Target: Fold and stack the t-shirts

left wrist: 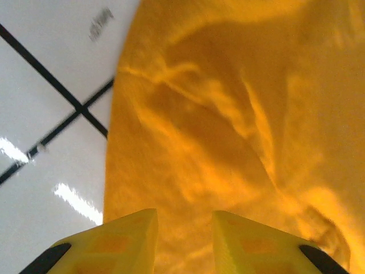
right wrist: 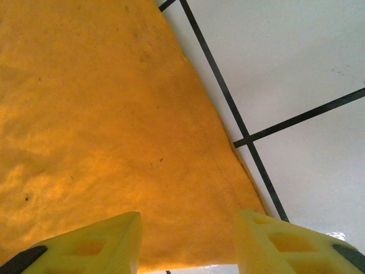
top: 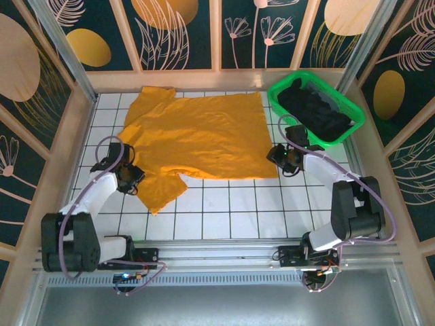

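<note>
An orange-yellow t-shirt (top: 197,136) lies spread flat on the white grid table (top: 224,210), sleeves to the left and hem to the right. My left gripper (top: 130,178) sits low over its near left sleeve. In the left wrist view the left gripper (left wrist: 185,220) has yellow fingers a narrow gap apart, with wrinkled orange cloth (left wrist: 228,114) under them. My right gripper (top: 282,157) is at the shirt's near right hem corner. In the right wrist view the right gripper (right wrist: 188,220) is open astride that corner of the cloth (right wrist: 102,114). Black t-shirts (top: 314,107) lie bunched in the basket.
A green mesh basket (top: 289,78) stands at the back right, close behind my right arm. Wooden rails and patterned panels wall the table on three sides. Bare grid squares stretch across the near half of the table between the two arm bases.
</note>
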### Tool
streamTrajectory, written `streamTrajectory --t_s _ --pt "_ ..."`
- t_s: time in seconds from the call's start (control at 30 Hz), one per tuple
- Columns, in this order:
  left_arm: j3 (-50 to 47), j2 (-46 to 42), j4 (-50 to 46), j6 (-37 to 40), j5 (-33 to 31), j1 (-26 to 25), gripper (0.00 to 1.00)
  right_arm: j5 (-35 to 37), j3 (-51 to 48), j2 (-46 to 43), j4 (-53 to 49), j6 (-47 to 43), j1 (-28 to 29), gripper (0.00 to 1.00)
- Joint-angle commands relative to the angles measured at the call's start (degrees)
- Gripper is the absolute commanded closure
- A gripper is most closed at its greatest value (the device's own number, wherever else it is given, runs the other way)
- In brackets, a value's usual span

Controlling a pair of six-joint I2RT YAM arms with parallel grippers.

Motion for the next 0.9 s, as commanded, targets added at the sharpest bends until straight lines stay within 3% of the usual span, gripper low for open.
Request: streamTrajectory --t_s 0.0,0.13,0.37,0.57,0.7,0.83,0.87 --pt "-3.55 -2.86 -6.31 0.58 2.76 -6.63 0.67 -0.42 1.8 0.93 -1.72 -1.63 0.36 0.53" --pt "-5.62 -3.72 -10.8 -0.37 -0.79 -15.84 0.6 -0.98 2.6 1.21 -1.74 -2.15 0.45 0.5" --pt "-10.44 -4.83 -8.23 -1.83 1.72 -17.95 0.54 -2.74 2.34 1.78 -0.85 -1.49 0.49 0.49" --pt "-11.51 -2.48 -3.52 -4.03 0.95 -19.75 0.58 -2.57 1.99 1.82 -0.84 -1.32 0.6 0.49" --pt "-10.15 0.57 0.6 -5.16 -1.1 -19.78 0.7 -1.98 0.75 1.15 -0.58 -1.23 0.59 0.49" --pt "-8.29 1.12 -1.04 -5.7 -5.3 -19.79 1.0 1.59 -1.31 -0.32 -0.31 0.18 0.3 0.5" --pt "-7.77 -0.08 -2.98 -6.05 -7.2 -19.71 1.0 2.62 -1.76 -0.43 -0.32 0.88 -0.01 0.5"
